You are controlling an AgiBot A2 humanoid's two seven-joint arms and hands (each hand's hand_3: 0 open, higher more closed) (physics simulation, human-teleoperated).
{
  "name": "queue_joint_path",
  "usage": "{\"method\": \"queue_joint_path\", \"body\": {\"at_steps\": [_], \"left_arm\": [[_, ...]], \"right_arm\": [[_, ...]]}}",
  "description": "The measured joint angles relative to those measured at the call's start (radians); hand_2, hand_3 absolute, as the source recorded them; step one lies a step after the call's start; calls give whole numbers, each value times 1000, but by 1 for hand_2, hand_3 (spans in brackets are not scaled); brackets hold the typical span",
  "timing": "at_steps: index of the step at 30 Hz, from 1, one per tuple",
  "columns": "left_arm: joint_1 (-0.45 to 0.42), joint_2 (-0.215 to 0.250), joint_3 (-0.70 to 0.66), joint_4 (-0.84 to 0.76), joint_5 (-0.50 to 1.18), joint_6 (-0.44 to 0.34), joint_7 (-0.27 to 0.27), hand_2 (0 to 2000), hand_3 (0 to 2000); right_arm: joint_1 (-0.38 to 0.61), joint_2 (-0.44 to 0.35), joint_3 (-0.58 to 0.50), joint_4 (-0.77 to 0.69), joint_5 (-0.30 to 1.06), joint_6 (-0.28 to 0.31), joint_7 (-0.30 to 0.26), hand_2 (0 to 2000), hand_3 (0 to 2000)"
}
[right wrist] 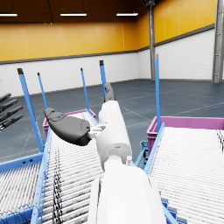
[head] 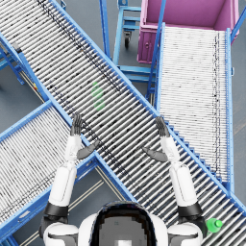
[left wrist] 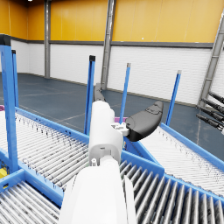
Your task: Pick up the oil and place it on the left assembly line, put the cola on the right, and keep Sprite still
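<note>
Neither an oil bottle nor a cola can be seen in any view. A faint green bottle shape (head: pixel 98 96) lies on the middle diagonal roller conveyor (head: pixel 57 53), beyond my left hand. Another green bottle (head: pixel 214 225) stands on the same conveyor's near end, beside my right shoulder. My left hand (head: pixel 79 140) (left wrist: pixel 139 123) hovers open over the conveyor's left rail and holds nothing. My right hand (head: pixel 161 144) (right wrist: pixel 72 127) hovers open over the rollers, empty, its palm facing the left hand.
The left roller line (head: pixel 26 151) runs off at lower left, and the right roller line (head: pixel 192 86) leads up to a purple bin (head: pixel 192 14). Blue rails and upright posts (left wrist: pixel 89 94) border the lines. Grey floor shows in the gaps.
</note>
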Motion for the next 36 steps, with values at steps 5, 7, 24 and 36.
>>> {"method": "queue_joint_path", "body": {"at_steps": [5,7,24,36], "left_arm": [[0,0,0,0,0,0,0,0,0],[0,0,0,0,0,0,0,0,0],[0,0,0,0,0,0,0,0,0],[0,0,0,0,0,0,0,0,0]], "right_arm": [[0,0,0,0,0,0,0,0,0],[0,0,0,0,0,0,0,0,0],[0,0,0,0,0,0,0,0,0],[0,0,0,0,0,0,0,0,0]]}}
